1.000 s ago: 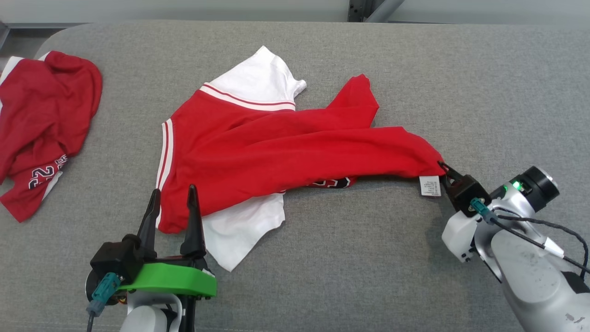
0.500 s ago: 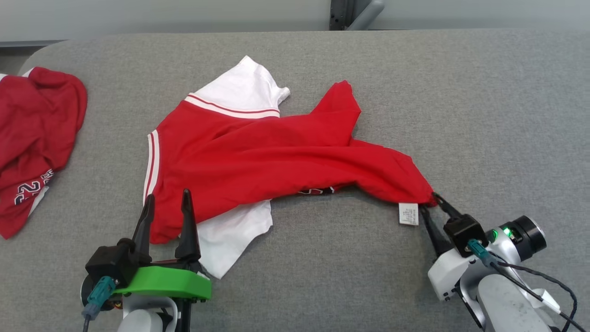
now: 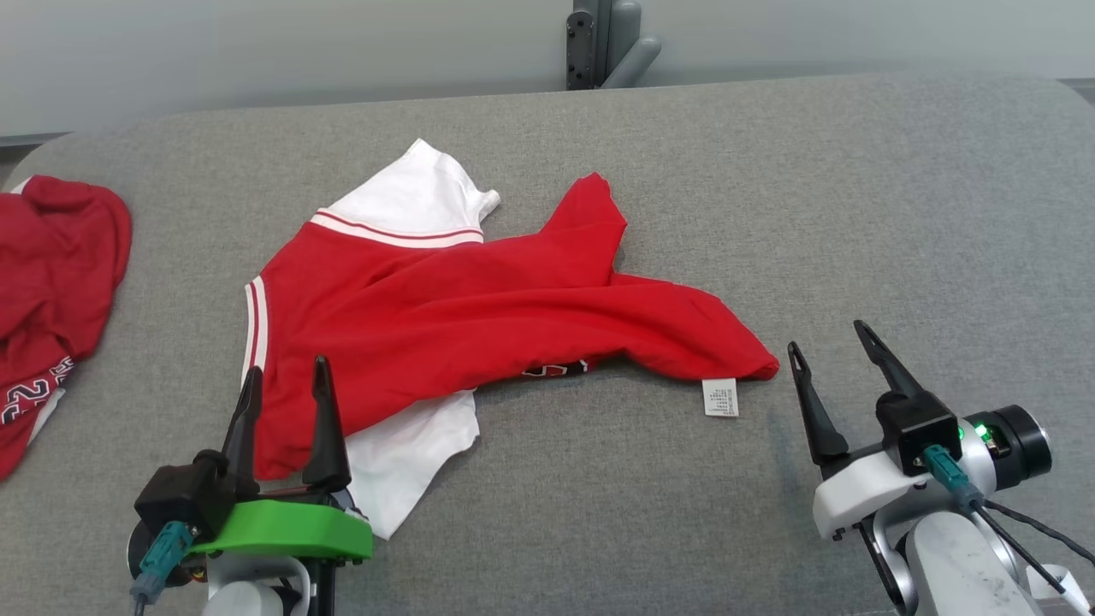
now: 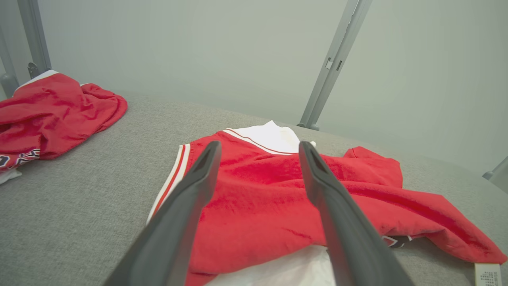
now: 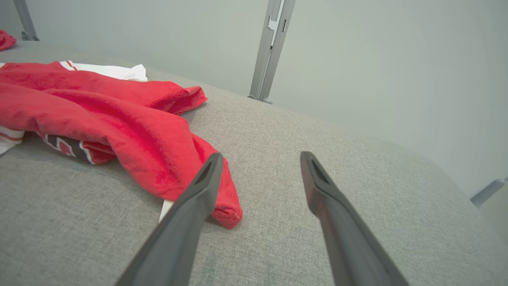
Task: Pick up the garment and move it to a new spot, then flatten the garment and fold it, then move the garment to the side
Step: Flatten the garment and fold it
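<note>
Status: garment lies rumpled on grey surface, one end bunched; left claw spread, empty, over near hem; right claw spread, empty, just beside tagged corner. Judgement: relocation apparently done; flattening, folding, side move pending

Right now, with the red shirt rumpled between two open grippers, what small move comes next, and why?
Probably lower the left gripper and close it on the near edge of the garment, to start pulling it flat. It lies twisted and bunched on the grey surface, held by neither; the right gripper stands open beside its labelled corner.
</note>
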`<state>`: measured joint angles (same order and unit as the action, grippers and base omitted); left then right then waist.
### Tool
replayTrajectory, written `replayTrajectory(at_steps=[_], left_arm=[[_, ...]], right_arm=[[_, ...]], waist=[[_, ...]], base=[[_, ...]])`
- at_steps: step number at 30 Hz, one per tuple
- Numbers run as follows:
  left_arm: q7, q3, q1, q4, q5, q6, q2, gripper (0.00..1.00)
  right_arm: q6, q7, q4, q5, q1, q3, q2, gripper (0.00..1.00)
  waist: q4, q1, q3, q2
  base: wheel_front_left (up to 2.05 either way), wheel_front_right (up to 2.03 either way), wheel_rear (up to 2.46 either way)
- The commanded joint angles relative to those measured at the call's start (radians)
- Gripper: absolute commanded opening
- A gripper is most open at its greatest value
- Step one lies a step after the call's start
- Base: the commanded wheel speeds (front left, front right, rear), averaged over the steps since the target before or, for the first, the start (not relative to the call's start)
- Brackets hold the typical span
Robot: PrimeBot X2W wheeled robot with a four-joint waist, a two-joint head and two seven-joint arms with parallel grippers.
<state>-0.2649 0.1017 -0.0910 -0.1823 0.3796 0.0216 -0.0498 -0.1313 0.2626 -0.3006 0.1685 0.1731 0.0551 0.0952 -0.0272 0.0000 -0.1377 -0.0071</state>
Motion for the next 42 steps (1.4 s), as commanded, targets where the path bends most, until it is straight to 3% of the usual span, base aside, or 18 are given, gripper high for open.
replayTrajectory(at_steps=[1, 14, 30, 36, 42], left_arm=[[0.000, -0.007, 0.025, 0.006, -0.006, -0.003, -0.001, 1.00], [0.000, -0.081, 0.144, 0.073, -0.067, 0.010, -0.001, 1.00], [0.000, -0.083, 0.243, 0.130, -0.096, 0.011, -0.001, 1.00], [0.000, -0.041, 0.263, 0.037, -0.065, 0.028, -0.001, 1.00], [0.032, 0.029, 0.215, -0.101, 0.043, 0.040, -0.002, 1.00]], right_arm=[[0.001, 0.003, 0.037, -0.020, -0.020, -0.024, -0.011, 1.00], [0.001, 0.003, 0.174, -0.122, -0.108, -0.099, -0.043, 1.00], [0.001, 0.003, 0.175, -0.198, -0.157, -0.090, -0.045, 1.00], [0.001, 0.003, 0.172, -0.203, -0.157, -0.083, -0.045, 1.00], [0.001, 0.003, 0.166, -0.200, -0.157, -0.081, -0.045, 1.00]], waist=[[0.010, 0.0000, 0.022, 0.0071], [0.013, 0.0000, 0.101, 0.0071], [0.016, 0.0000, 0.141, 0.0071], [0.019, 0.0000, 0.141, 0.0071], [0.020, 0.0000, 0.133, 0.0071]], base=[[0.00, 0.00, 0.00], [0.00, 0.00, 0.00], [0.00, 0.00, 0.00], [0.00, 0.00, 0.00], [0.00, 0.00, 0.00]])
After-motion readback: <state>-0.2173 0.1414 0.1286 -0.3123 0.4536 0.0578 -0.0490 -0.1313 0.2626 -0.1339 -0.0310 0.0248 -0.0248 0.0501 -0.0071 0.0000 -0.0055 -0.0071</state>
